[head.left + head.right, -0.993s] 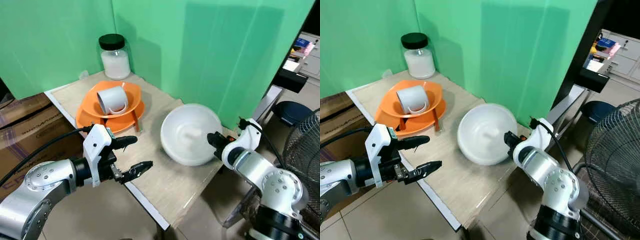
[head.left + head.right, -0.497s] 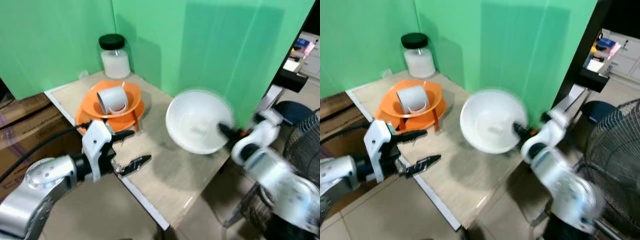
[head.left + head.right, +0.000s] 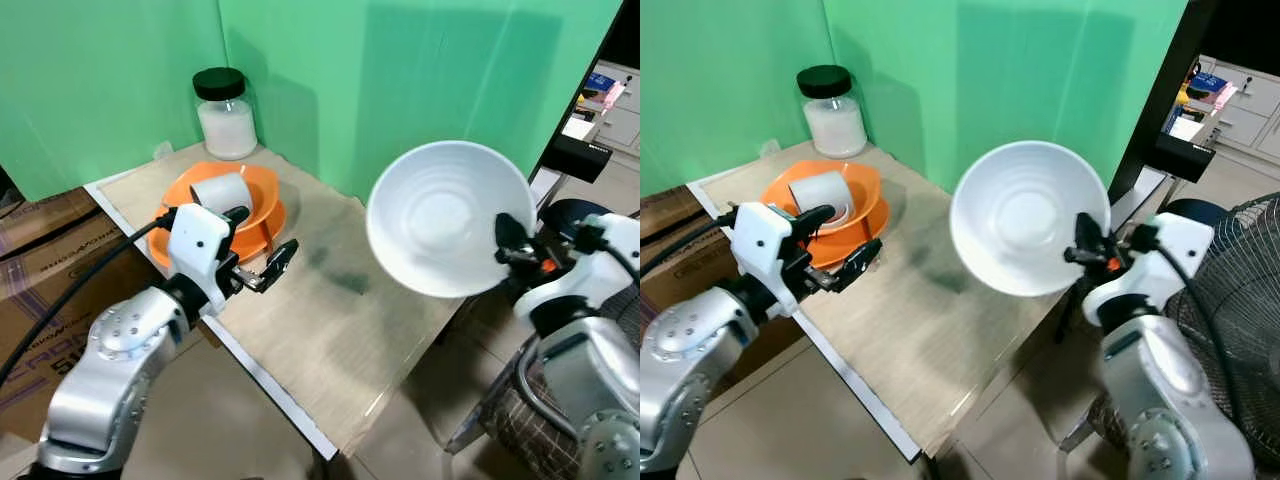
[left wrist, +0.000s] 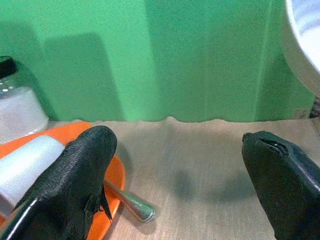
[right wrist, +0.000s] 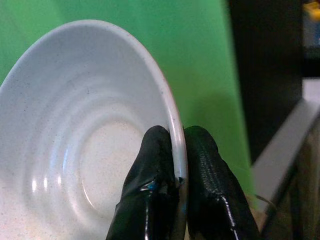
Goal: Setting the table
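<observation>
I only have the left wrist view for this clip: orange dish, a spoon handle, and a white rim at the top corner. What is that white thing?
Observer: A large white bowl, held up in the air above the table and tilted on edge.
Reviewer: Held by what?
Observer: The right end effector, its two fingers pinched on the bowl's rim, one inside and one outside.
Reviewer: And the white cylinder on my orange dish?
Observer: A white mug lying on its side in an orange bowl that sits on an orange plate.
Reviewer: Anything behind it?
Observer: A black-lidded glass jar of white powder, against the green backdrop.
</observation>
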Robot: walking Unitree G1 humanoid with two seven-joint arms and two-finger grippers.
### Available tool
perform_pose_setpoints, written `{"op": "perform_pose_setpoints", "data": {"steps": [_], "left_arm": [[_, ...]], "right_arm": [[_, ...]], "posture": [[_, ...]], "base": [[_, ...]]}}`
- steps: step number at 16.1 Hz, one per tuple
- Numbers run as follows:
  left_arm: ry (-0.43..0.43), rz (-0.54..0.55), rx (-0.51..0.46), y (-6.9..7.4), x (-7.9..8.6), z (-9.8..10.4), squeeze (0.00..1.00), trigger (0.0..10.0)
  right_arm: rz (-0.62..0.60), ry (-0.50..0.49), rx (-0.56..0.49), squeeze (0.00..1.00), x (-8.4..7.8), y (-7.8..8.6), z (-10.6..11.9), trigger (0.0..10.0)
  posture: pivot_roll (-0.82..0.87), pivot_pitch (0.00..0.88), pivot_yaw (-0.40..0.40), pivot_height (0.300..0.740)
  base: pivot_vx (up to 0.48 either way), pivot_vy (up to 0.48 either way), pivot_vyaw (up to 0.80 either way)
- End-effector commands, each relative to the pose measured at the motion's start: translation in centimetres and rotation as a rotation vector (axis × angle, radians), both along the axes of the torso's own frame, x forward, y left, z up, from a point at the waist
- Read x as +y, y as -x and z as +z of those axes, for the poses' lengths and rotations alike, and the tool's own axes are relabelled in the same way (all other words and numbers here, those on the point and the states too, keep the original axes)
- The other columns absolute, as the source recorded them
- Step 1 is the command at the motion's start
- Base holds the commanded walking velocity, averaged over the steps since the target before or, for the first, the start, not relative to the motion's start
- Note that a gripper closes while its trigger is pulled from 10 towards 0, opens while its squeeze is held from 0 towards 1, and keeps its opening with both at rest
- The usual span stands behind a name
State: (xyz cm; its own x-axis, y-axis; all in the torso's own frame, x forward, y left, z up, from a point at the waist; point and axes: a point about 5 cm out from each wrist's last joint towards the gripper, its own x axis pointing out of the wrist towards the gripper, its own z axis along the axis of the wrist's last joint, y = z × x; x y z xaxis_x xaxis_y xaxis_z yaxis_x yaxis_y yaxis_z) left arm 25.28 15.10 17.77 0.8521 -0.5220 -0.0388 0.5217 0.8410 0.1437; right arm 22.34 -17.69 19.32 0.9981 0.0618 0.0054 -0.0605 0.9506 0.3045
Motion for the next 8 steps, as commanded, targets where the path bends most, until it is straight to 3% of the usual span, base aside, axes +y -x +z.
{"op": "perform_pose_setpoints", "data": {"steps": [1,3,8], "left_arm": [[-0.024,0.016,-0.007,-0.21,-0.08,-0.14,0.0,10.0],[-0.056,0.037,-0.031,-0.25,-0.17,-0.15,0.0,10.0],[-0.065,0.048,-0.035,-0.13,-0.27,-0.31,0.0,10.0]], "right_arm": [[0.04,0.03,-0.083,0.0,0.73,0.2,0.99,10.0],[0.021,0.049,-0.06,0.0,0.76,0.19,0.17,10.0],[-0.011,0.058,-0.135,0.0,0.51,0.37,0.72,10.0]], "posture": [[0.03,0.0,0.018,0.74],[0.04,0.0,0.015,0.74],[0.03,0.0,0.015,0.74]], "base": [[0.0,0.0,0.0],[0.0,0.0,-0.65],[0.0,0.0,-0.78]]}}
